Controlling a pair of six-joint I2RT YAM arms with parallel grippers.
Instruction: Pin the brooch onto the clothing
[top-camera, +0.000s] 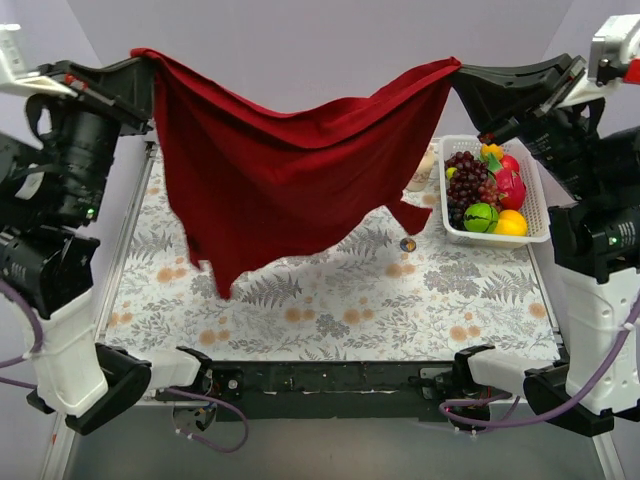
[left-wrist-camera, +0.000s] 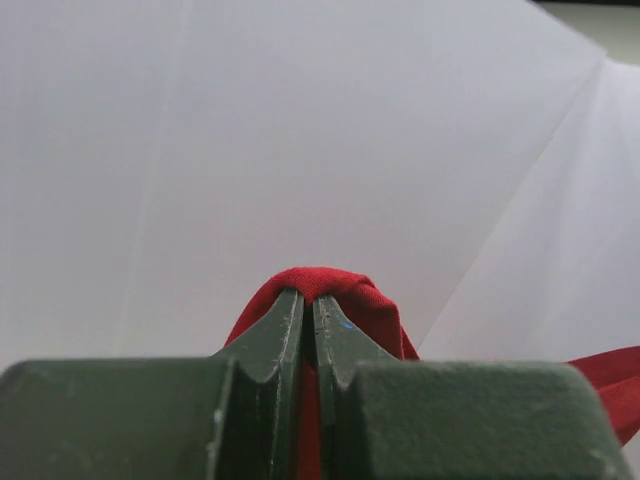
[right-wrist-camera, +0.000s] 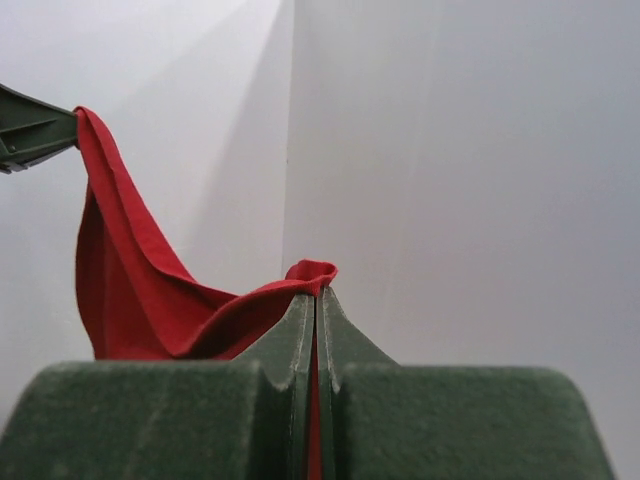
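Shirt (top-camera: 290, 170) is strung up between both arms, sagging in the middle. It blocks the top view of the far centre of the table (top-camera: 330, 300). Its lowest corner hangs at the left, over the fern-print cover.

Brooch (top-camera: 408, 243) lies flat on the table right of centre. It's uncovered, in neither gripper, and just under the shirt's right tail in the top view. I can't tell the gap between tail and table.

Pale object (top-camera: 422, 168) beside the basket is half hidden by the shirt edge; can't identify it.

Basket (top-camera: 497, 240), white, sits at the right edge, close to the right arm. Contents:
- dark grapes (top-camera: 466, 180)
- green fruit (top-camera: 481, 217)
- orange (top-camera: 511, 222)
- red fruit (top-camera: 511, 185)

Left gripper (top-camera: 140, 62): the wrist view shows the fingers (left-wrist-camera: 285, 330) pressed together with a fold of red cloth pinched between them and bulging over the tips.

Right gripper (top-camera: 458, 70): same picture. Its fingers (right-wrist-camera: 340, 335) are fully closed on a shirt fold, and cloth runs off towards the left gripper at that view's top left.
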